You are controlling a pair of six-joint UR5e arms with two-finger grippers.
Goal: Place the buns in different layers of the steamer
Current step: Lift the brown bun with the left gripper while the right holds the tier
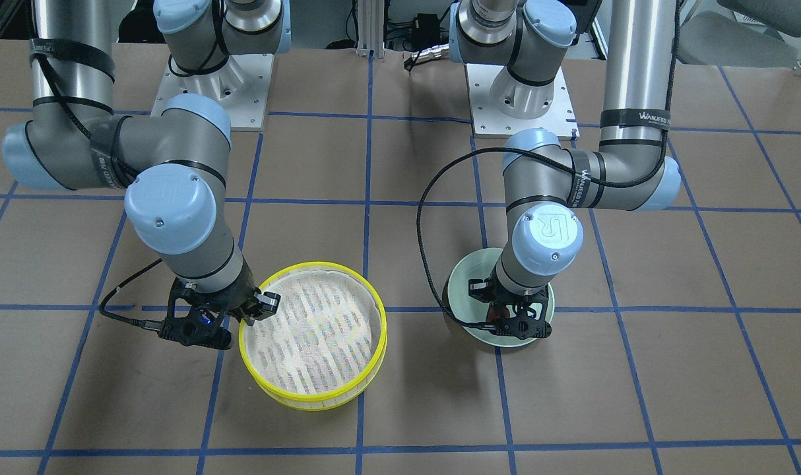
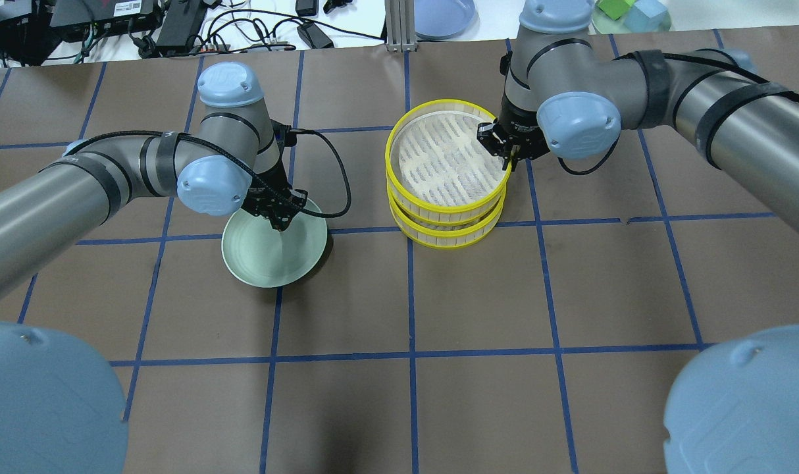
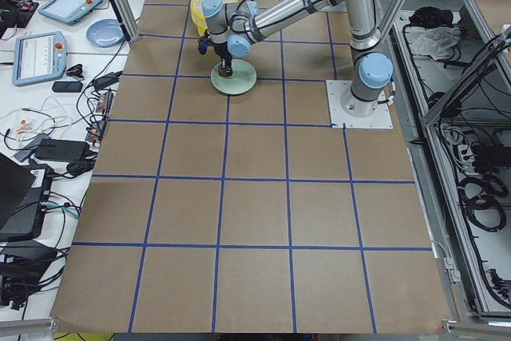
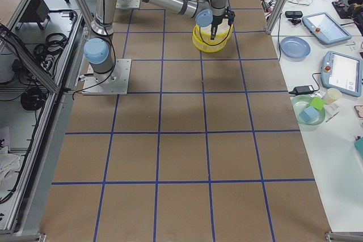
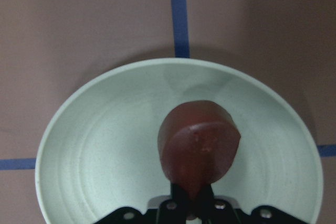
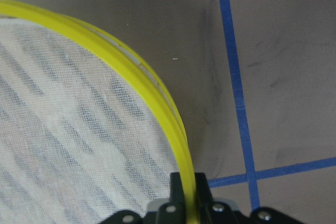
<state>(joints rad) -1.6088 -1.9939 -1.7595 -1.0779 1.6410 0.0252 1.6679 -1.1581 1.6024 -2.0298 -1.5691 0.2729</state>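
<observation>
My left gripper (image 2: 278, 222) is shut on the dark reddish-brown bun (image 5: 199, 148) and holds it just above the pale green plate (image 2: 268, 260); the plate's rim also shows in the left wrist view (image 5: 79, 129). My right gripper (image 2: 508, 155) is shut on the yellow rim (image 6: 131, 72) of the top steamer layer (image 2: 399, 135), one finger inside and one outside. That layer sits over the lower layer (image 2: 449, 238), slightly offset. Its white mesh liner holds nothing. The cream-white bun is hidden.
A blue plate (image 2: 442, 13) and a green plate with blocks (image 2: 630, 14) lie beyond the table's far edge, beside cables and power bricks. The arm bases (image 1: 216, 92) stand on the robot's side. Brown table with blue grid lines lies in front.
</observation>
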